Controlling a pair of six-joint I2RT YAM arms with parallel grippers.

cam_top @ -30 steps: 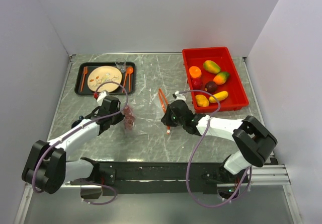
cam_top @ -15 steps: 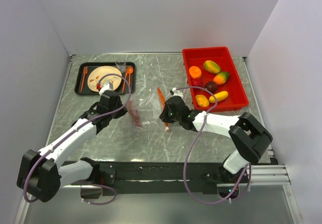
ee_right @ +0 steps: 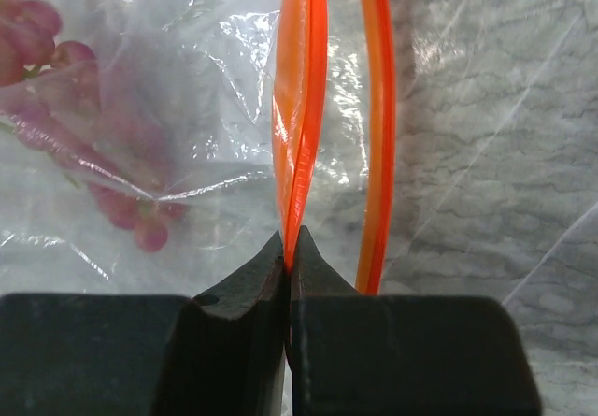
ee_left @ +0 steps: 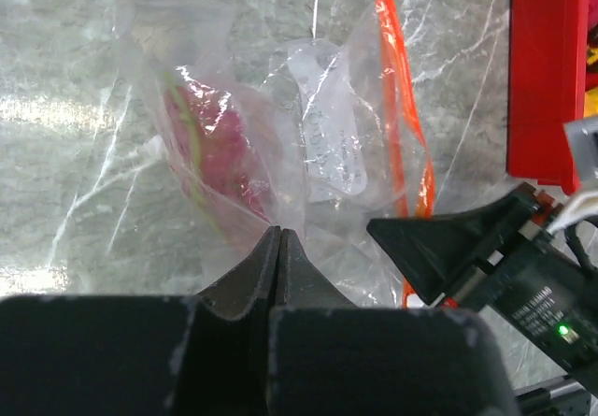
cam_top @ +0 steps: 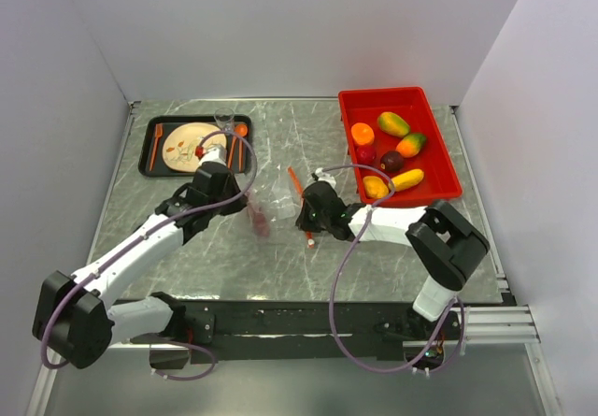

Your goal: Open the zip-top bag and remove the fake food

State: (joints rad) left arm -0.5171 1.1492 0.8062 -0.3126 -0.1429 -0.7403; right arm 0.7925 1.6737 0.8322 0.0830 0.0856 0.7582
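Nearest the arm bases, the left hand (ee_left: pixel 280 236) has swung in from the left over the last second. It now sits closer to the right hand (ee_right: pixel 288 250), with the zip-top bag (ee_left: pixel 322 145) stretched between them over the middle of the table (cam_top: pixel 280 262). The left hand's tips are pressed together on a fold of the clear plastic at the bag's closed end, as they were a second ago.

The right hand has changed most: its tips have come together and now pinch one lip of the orange zipper strip (ee_right: pixel 301 107). The other lip stands free just beside it, so the mouth is parted. I judge this to be the opening step nearly done, since each hand holds an opposite part of the bag and the seal no longer joins.

The pinkish grapes (ee_left: pixel 210 140) have ridden along with the left hand and are inside the plastic, near its grip and away from the mouth. They look like the last fake food to remove, probably by lifting the closed end so they slide out. Whether the bag rests on the table or hangs clear I cannot tell.

Farther back, the red bin (cam_top: pixel 447 175) holds the larger fruits (cam_top: pixel 393 123), unmoved. The black tray (cam_top: pixel 146 154) with its plate sits at the far left, untouched.
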